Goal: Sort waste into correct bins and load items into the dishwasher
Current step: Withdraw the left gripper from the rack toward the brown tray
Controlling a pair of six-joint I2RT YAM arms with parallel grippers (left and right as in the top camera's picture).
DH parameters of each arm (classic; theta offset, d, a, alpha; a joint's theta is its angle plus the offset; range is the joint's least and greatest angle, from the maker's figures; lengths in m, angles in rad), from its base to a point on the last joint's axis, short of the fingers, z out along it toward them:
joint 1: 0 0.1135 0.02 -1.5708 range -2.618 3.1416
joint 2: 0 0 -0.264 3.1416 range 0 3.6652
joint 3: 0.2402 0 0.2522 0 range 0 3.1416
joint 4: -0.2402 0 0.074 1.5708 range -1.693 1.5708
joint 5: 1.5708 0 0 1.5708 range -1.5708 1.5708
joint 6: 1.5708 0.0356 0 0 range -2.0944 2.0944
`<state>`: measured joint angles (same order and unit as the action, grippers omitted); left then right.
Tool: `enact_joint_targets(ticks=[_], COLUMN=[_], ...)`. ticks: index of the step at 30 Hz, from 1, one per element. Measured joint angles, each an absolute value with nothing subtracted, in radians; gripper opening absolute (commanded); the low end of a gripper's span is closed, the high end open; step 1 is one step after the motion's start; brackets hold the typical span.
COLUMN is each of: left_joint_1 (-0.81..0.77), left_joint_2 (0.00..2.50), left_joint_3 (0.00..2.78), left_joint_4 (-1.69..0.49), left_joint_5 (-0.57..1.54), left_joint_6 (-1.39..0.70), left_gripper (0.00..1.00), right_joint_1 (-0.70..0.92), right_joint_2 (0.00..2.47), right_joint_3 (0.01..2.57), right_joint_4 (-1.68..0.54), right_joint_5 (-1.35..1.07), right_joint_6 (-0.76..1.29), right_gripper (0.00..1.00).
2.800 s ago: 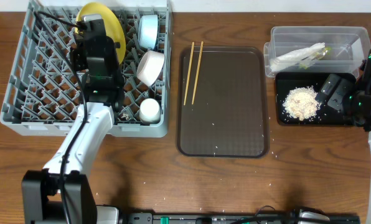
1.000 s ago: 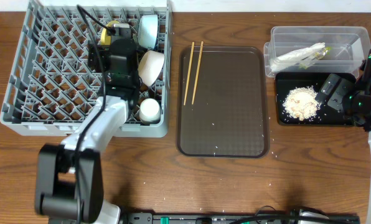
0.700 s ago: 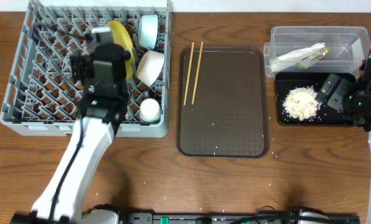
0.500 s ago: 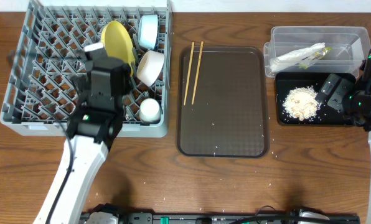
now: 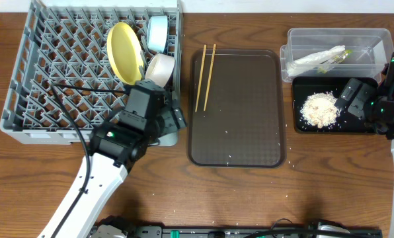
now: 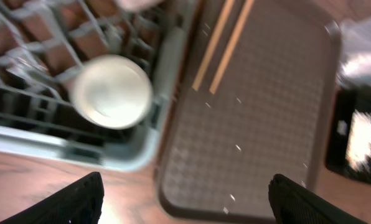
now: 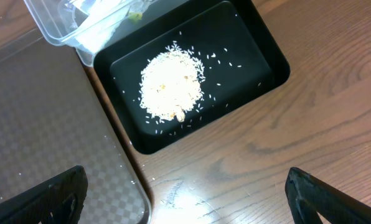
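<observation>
1. My left arm reaches in from the counter's [image 5: 250, 198] near edge, wrist above the dish rack's [image 5: 25, 79] near right corner. My left fingers [image 6: 79, 199] are spread wide and empty over the white cup [image 6: 112, 91] and the brown tray's [image 5: 243, 125] left rim.
2. The yellow plate [image 5: 123, 49], light blue bowl [image 5: 157, 33] and white bowl [image 5: 160, 68] stand at the rack's far right. The chopsticks [image 5: 205, 76] lie at the tray's far left, with bare tray to their right.
3. My right fingers [image 7: 55, 196] hang wide and empty over the black tray's [image 5: 299, 125] right end, beside the rice heap [image 5: 319, 108]. The napkin [image 5: 313, 59] lies in the clear tub [image 5: 375, 36].

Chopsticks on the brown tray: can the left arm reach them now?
Probably yes. The chopsticks lie uncovered on the brown tray, and the open left gripper hovers beside it, at the corner of the rack.
</observation>
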<state>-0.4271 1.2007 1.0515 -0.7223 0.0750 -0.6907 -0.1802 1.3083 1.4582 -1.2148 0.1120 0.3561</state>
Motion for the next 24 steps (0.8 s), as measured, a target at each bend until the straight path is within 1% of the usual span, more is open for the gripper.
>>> enact_joint_targets(ticks=[9, 17, 24], left_joint_1=[-0.544, -0.551, -0.551], left_joint_2=[1.201, 1.201, 1.201], left_joint_3=[1.052, 1.052, 1.052], left_joint_4=[-0.723, -0.754, -0.717], left_joint_5=[0.1, 0.102, 0.107], left_joint_6=[-0.745, -0.758, -0.759], left_gripper=[0.87, 0.87, 0.86], right_joint_1=[-0.18, -0.18, -0.18], right_joint_2=[1.308, 1.308, 1.308], right_joint_3=[1.458, 1.458, 1.458], right_joint_4=[-1.215, -1.214, -1.214], right_joint_5=[0.111, 0.04, -0.03], right_joint_6=[0.356, 0.356, 0.356], right_gripper=[0.99, 0.99, 0.99])
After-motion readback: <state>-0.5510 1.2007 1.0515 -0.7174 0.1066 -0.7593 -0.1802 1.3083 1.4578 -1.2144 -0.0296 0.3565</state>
